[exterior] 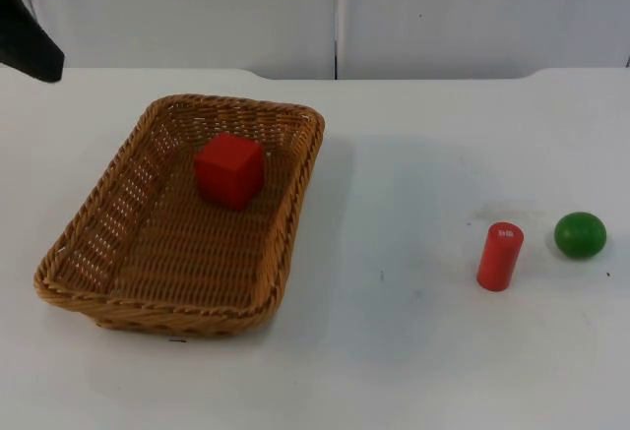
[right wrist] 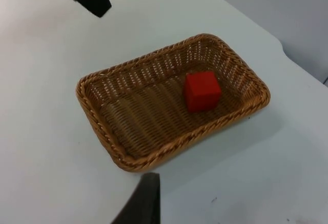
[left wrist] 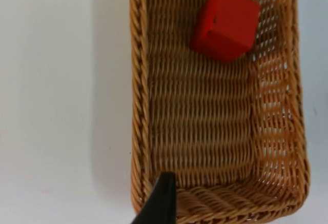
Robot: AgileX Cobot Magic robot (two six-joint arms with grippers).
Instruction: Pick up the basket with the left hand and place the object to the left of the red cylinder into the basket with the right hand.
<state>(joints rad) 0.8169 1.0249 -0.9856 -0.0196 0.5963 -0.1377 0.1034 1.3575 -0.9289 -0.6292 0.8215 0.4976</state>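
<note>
Currently basket [exterior: 118, 253] rests on table [exterior: 413, 351], left side, red cube [exterior: 229, 169] inside toward far end. Red cylinder [exterior: 500, 256] upright at right, green ball [exterior: 580, 234] just right of it. Left tool above basket's near-left rim, right tool raised over table; whether either is open cannot be told.

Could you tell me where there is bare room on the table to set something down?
A wide bare patch lies between the basket and the cylinder; the front strip is bare too. It is tight by the cylinder and ball. Inside the basket, the cube sits far, the near floor free.
</note>
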